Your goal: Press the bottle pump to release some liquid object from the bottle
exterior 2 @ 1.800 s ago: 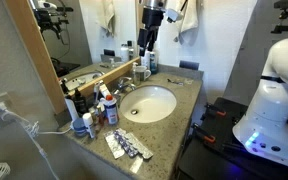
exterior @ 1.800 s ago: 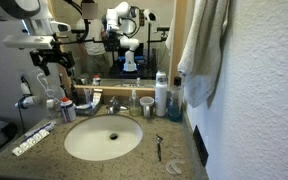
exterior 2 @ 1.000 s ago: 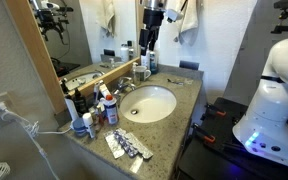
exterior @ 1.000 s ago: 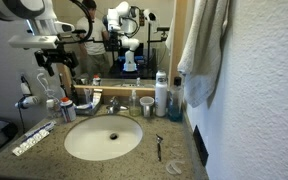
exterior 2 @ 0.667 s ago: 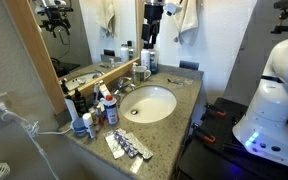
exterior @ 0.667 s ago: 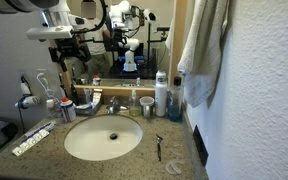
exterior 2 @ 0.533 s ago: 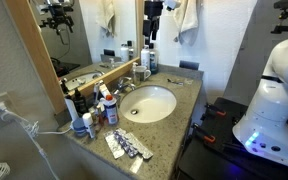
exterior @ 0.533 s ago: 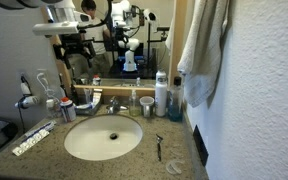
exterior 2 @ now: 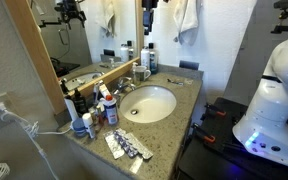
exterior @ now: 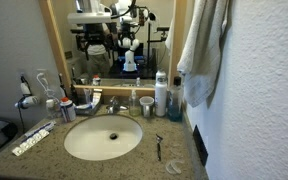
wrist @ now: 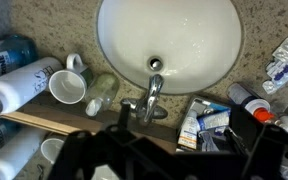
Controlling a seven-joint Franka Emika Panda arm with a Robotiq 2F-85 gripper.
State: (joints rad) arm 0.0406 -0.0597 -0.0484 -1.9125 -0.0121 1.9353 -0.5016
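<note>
We hover high over the sink [wrist: 169, 40], the gripper [wrist: 162, 152] a dark, cut-off blur.
Wrist view: grey cup [wrist: 69, 86], the bottle [wrist: 101, 93] touching it, then the faucet [wrist: 154, 97]; bottle pump indistinct from above, and the claw is fully open.

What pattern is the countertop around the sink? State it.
Speckled brown-grey granite; the countertop shows best in an exterior view.

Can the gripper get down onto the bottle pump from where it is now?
Likely yes. The gripper hangs high over the sink, and nothing shows above the bottle pump. The cup and faucet flank the bottle closely, so come straight down.
</note>
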